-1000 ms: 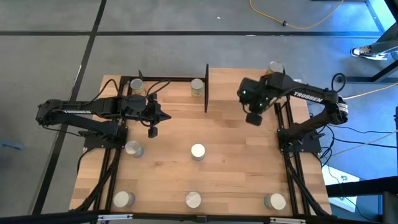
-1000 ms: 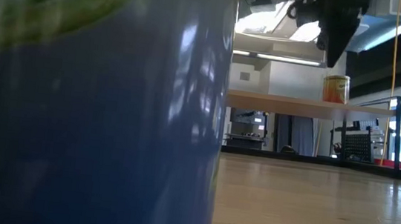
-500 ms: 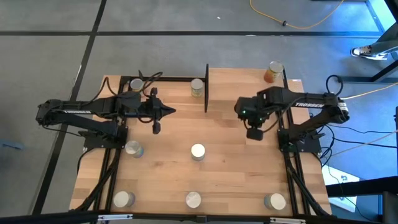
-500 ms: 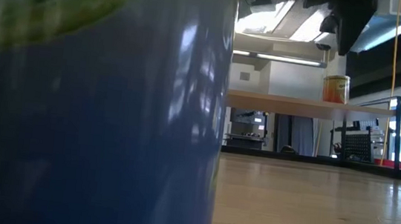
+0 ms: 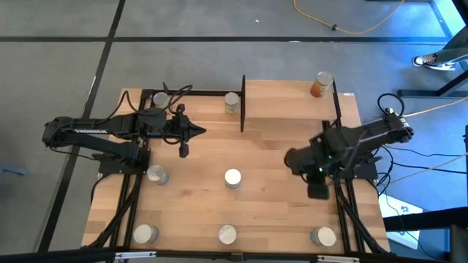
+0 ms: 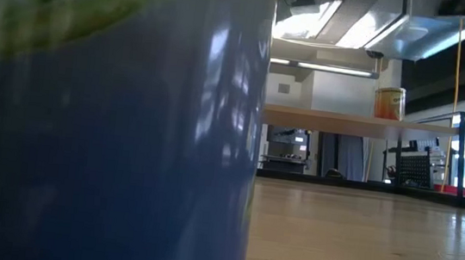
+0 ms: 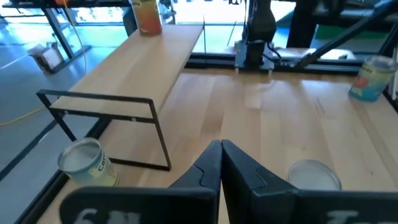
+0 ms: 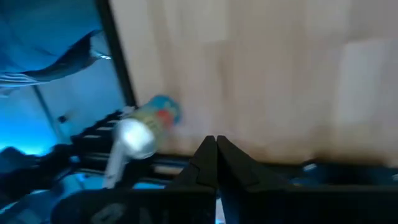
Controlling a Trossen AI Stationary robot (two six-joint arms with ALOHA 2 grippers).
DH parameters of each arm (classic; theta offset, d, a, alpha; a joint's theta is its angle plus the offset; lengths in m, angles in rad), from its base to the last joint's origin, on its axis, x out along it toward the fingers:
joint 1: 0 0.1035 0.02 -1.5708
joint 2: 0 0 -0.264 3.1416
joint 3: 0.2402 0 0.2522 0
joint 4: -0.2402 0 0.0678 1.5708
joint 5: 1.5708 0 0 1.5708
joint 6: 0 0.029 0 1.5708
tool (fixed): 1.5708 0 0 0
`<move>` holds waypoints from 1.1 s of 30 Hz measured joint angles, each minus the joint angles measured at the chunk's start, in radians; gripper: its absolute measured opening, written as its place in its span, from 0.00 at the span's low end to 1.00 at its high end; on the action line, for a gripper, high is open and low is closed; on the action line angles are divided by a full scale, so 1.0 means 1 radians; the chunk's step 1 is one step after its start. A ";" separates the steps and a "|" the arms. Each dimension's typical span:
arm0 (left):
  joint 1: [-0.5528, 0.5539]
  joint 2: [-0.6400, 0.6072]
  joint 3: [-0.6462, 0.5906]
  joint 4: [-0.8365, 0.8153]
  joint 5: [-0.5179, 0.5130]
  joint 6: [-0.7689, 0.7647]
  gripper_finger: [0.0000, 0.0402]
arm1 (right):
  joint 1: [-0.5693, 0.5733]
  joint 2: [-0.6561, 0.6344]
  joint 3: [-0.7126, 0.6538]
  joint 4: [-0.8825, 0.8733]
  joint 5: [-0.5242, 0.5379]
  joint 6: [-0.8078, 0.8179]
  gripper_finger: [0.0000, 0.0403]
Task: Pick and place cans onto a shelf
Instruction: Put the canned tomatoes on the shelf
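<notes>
Right gripper (image 5: 316,191) pinched empty near table's (image 5: 292,219) right edge; 1 orange can (image 5: 319,84) on shelf (image 5: 285,98).

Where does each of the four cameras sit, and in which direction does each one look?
High view: above the table, looking straight down; both arms, shelf, orange can on it.
Low view: at tabletop height, looking level; a blue can fills the near side; no arm shows.
Left wrist view: behind the shut left tool, facing the shelf.
Right wrist view: behind the shut right tool, facing the table's near right corner can.
Shared: high, low and left wrist views all show the orange can on the shelf.
</notes>
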 joint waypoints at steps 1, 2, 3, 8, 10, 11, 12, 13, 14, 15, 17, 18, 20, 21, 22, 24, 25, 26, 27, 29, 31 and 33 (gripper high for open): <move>0.000 0.000 0.000 -0.007 0.001 0.000 0.00 | 0.033 -0.007 0.000 0.012 -0.003 0.049 0.01; 0.000 0.000 0.000 -0.013 0.001 -0.003 0.00 | 0.066 -0.013 0.000 0.024 -0.005 0.100 0.01; 0.000 0.000 0.000 -0.019 0.001 -0.005 0.00 | 0.097 -0.019 0.000 0.032 -0.006 0.157 0.01; 0.000 0.000 0.000 -0.022 0.001 -0.006 0.00 | 0.197 -0.024 0.000 0.030 0.043 0.335 0.01; 0.000 0.000 0.000 -0.021 0.001 -0.006 0.00 | 0.209 -0.020 0.000 0.033 0.055 0.378 0.02; 0.000 0.000 0.000 -0.021 0.001 -0.006 0.00 | 0.210 -0.019 0.000 0.035 0.055 0.392 0.03; 0.000 0.000 0.000 -0.021 0.001 -0.006 0.00 | 0.214 -0.018 0.000 0.040 0.056 0.406 0.05; 0.000 0.000 0.000 -0.021 0.001 -0.006 0.00 | 0.217 -0.018 0.000 0.045 0.056 0.408 0.06; 0.000 0.000 0.000 -0.021 0.001 -0.006 0.00 | 0.222 -0.018 0.000 0.053 0.057 0.407 0.08; 0.000 0.000 0.000 -0.021 0.001 -0.006 0.00 | 0.227 -0.018 0.000 0.060 0.067 0.400 0.09; 0.000 0.000 0.000 -0.022 0.001 -0.006 0.00 | 0.242 -0.018 0.000 0.071 0.121 0.380 0.12; 0.000 0.000 0.000 -0.022 0.002 -0.006 0.00 | 0.250 -0.018 0.000 0.074 0.144 0.379 0.14; 0.000 0.000 0.000 -0.023 0.001 -0.006 0.00 | 0.263 -0.018 0.000 0.083 0.146 0.362 0.15; 0.000 0.000 0.000 -0.025 0.002 -0.006 0.00 | 0.272 -0.018 0.000 0.087 0.135 0.342 0.15; 0.000 0.000 -0.001 -0.026 0.002 -0.006 0.00 | 0.286 -0.018 0.000 0.088 0.126 0.328 0.16; 0.000 0.000 -0.001 -0.026 0.001 -0.006 0.00 | 0.323 -0.018 0.000 0.090 0.127 0.326 0.16; 0.000 0.000 -0.001 -0.026 0.001 -0.006 0.00 | 0.342 -0.017 0.000 0.094 0.133 0.325 0.16; 0.000 0.000 -0.001 -0.026 0.002 -0.006 0.00 | 0.360 -0.015 0.000 0.099 0.141 0.322 0.16; 0.000 0.000 -0.001 -0.026 0.002 -0.006 0.00 | 0.379 -0.013 0.000 0.101 0.150 0.321 0.16; 0.000 0.000 -0.001 -0.027 0.002 -0.006 0.00 | 0.419 -0.006 0.000 0.101 0.154 0.323 0.16; 0.000 0.000 -0.001 -0.031 0.002 -0.006 0.00 | 0.454 0.009 0.000 0.101 0.153 0.325 0.16; 0.000 0.000 -0.001 -0.044 0.002 -0.005 0.00 | 0.488 0.025 0.000 0.105 0.146 0.341 0.16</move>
